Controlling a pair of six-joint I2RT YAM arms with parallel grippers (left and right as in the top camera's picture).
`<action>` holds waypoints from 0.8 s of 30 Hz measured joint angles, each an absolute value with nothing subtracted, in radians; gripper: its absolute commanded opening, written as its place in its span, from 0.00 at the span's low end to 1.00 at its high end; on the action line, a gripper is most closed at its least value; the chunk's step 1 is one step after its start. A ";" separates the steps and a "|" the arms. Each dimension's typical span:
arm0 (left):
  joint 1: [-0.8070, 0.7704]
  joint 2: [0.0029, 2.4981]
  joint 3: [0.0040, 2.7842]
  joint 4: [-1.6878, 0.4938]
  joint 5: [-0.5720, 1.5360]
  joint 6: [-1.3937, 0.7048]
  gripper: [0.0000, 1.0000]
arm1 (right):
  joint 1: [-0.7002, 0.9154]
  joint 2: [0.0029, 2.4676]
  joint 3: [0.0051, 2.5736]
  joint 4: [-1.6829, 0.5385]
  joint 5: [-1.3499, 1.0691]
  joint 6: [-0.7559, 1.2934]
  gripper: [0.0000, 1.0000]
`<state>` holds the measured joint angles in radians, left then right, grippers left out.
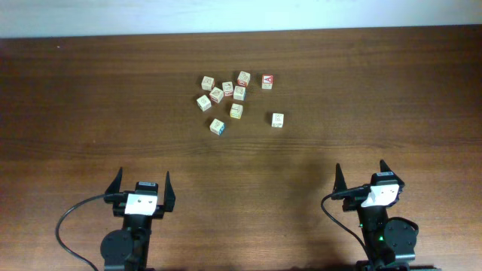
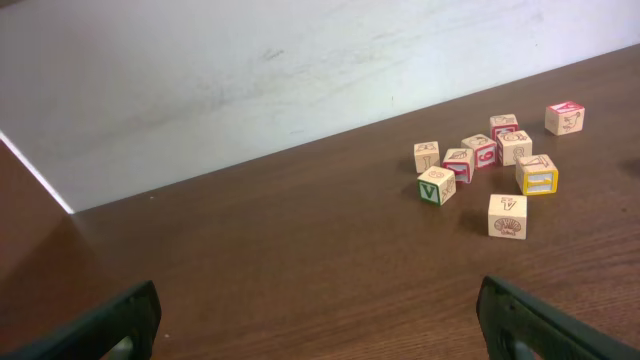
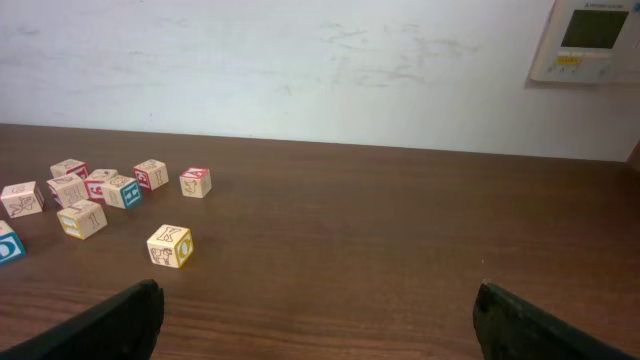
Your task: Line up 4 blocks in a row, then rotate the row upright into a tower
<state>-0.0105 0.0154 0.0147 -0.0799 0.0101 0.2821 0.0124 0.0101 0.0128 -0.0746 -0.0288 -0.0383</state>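
Ten pale wooden cubes, all flat and most in a loose cluster. Red-A block (image 1: 267,80) at 2 o'clock of the cluster. Blue-green block (image 1: 217,126) at 7 o'clock, slightly askew. Beige block (image 1: 278,120) alone at 4 o'clock. Second beige block (image 1: 236,111) at 6 o'clock, near the cluster.

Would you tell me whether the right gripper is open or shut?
Open: the right gripper has its jaws wide apart, holding nothing.
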 measured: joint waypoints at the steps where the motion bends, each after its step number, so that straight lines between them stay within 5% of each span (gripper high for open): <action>1: -0.010 0.015 0.015 -0.080 0.010 0.282 0.99 | 0.012 0.010 0.013 -0.075 -0.028 -0.038 0.99; 24: -0.010 0.015 0.015 -0.081 -0.012 0.286 0.99 | 0.012 0.010 0.013 -0.075 -0.024 -0.039 0.99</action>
